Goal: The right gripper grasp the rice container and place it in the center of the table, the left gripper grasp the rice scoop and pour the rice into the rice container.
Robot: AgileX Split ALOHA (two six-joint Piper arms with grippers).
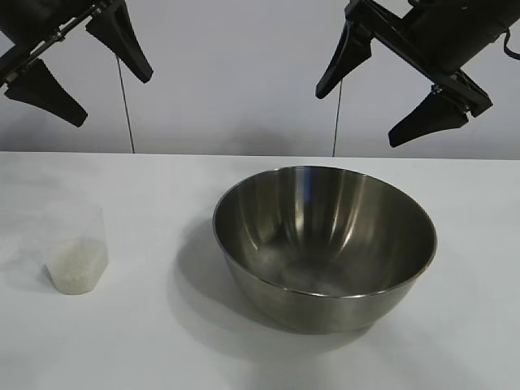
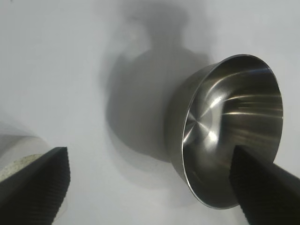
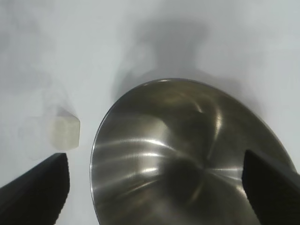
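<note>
Operator: State the pose of the left gripper (image 1: 78, 71).

Technician: It hangs raised at the exterior view's upper left, fingers spread wide, nothing between them.

Operator: And the right gripper (image 1: 364, 112)?

Technician: Also raised, at the upper right, tilted, both wedge-shaped fingers wide apart and empty. Its arm runs out of frame, so the joint pose apparently cannot be determined.

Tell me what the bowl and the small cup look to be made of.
The rice container looks like polished stainless steel: mirror-like streaked reflections, thin rolled rim. The rice scoop appears to be clear, slightly frosted plastic; the white rice shows through its angular wall.
</note>
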